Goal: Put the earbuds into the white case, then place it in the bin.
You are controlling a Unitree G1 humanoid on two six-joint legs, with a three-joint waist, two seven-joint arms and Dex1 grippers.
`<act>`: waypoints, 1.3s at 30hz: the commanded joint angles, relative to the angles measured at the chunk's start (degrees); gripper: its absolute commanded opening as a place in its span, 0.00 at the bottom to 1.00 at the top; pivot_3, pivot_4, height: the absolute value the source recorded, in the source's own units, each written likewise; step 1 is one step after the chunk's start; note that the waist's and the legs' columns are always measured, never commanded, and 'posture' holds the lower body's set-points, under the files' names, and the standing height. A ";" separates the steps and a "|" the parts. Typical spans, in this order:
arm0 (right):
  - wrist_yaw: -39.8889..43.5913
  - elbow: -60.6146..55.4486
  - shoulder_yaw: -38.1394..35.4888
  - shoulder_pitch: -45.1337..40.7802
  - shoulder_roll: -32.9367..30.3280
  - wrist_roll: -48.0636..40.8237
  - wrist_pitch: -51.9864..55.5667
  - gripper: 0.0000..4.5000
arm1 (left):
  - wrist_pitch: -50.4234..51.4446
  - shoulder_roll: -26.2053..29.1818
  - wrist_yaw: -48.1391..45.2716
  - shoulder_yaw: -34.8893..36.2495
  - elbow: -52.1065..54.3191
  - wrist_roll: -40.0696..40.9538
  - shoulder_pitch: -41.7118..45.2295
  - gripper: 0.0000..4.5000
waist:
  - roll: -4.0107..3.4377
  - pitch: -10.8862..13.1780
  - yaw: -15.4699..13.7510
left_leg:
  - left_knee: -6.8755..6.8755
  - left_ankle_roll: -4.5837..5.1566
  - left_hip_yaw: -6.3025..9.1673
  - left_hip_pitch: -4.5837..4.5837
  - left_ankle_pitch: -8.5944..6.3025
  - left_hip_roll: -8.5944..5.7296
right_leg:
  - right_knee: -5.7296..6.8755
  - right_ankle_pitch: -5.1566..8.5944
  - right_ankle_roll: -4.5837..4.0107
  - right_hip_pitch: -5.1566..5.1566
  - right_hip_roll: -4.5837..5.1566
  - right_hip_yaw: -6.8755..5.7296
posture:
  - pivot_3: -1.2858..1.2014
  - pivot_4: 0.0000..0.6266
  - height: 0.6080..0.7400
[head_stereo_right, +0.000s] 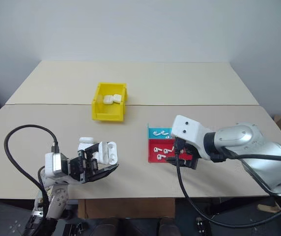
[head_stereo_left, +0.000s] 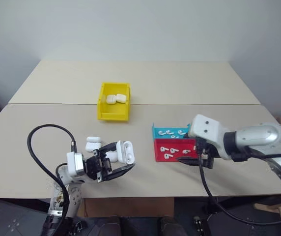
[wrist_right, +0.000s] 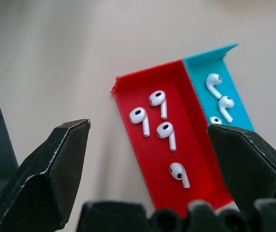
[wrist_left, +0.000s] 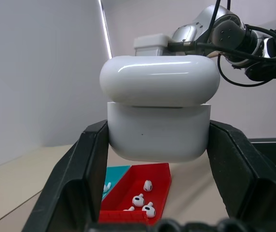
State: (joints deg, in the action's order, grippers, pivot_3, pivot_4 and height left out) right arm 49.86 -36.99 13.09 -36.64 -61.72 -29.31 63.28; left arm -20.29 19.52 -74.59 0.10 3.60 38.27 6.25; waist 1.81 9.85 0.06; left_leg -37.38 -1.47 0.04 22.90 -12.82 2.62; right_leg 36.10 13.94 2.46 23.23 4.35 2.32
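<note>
Left gripper (head_stereo_left: 117,158) was clamped on the white case (head_stereo_left: 126,151), one black finger on each side of the case body. In the left wrist view the case (wrist_left: 159,116) sat between the fingers (wrist_left: 75,179) with its lid hinged up and resting above the body; its long axis ran crosswise between the two fingers. In the head views the held case was raised off the table (head_stereo_left: 145,83), tilted, with the lid end pointing up. Three more white cases (head_stereo_left: 93,143) lay on the table just beyond the left gripper.

Right gripper (head_stereo_left: 195,160) was wide open and held nothing. It pointed down and to the left over the right end of the red tray (wrist_right: 152,154). Four earbuds (wrist_right: 163,129) lay loose in the red tray, stems running roughly along the tray's length. The blue tray (wrist_right: 234,104) touched the red one along its far long side and held further earbuds.

The yellow bin (head_stereo_left: 114,101) stood farther back near the table's centre seam, well apart from both grippers, long axis running away from the robot. Two closed cases (head_stereo_left: 116,99) lay side by side at its far end.
</note>
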 commanded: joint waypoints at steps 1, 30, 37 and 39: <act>4.21 3.47 4.70 -5.51 -1.77 2.87 -0.36 1.00 | 1.69 1.94 0.79 0.47 5.59 -0.02 0.49 0.62 | 0.00 0.00 0.16 | 0.00 0.00 0.00 0.01 0.00 0.01 | 0.00 -0.01 0.00 0.01 0.00 -0.01 | 0.52 0.24 1.00; 19.49 23.08 23.11 -14.44 5.99 28.32 -15.52 0.64 | 12.40 10.18 7.57 2.99 16.48 0.54 -5.79 0.62 | -0.07 -0.03 0.72 | -0.03 0.01 -0.02 -0.04 -0.01 0.07 | 0.10 -0.01 0.00 0.06 -0.06 0.00 | 0.52 0.24 1.00; 21.26 29.66 24.93 -15.82 9.67 32.89 -18.86 0.64 | 12.38 10.30 6.64 3.38 16.76 0.94 -6.47 0.62 | -0.07 -0.03 0.77 | -0.03 0.01 -0.02 -0.04 -0.01 0.07 | 0.09 -0.01 -0.01 0.06 -0.07 -0.01 | 0.52 0.24 1.00; 21.97 31.15 25.32 -16.04 10.43 34.12 -19.92 0.64 | 12.52 10.32 6.58 3.45 16.86 0.91 -6.58 0.62 | -0.07 -0.03 0.77 | -0.03 0.01 -0.02 -0.04 -0.01 0.08 | 0.10 -0.01 -0.01 0.06 -0.07 -0.01 | 0.52 0.24 1.00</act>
State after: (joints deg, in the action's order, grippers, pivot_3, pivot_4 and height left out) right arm 71.03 -6.28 38.72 -51.23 -51.27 3.39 44.99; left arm -7.53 29.60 -67.88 2.52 18.17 38.33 -0.24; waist 1.73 9.82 0.83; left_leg -37.41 -1.46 0.02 22.86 -12.82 2.69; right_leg 36.20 13.93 2.45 23.29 4.28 2.32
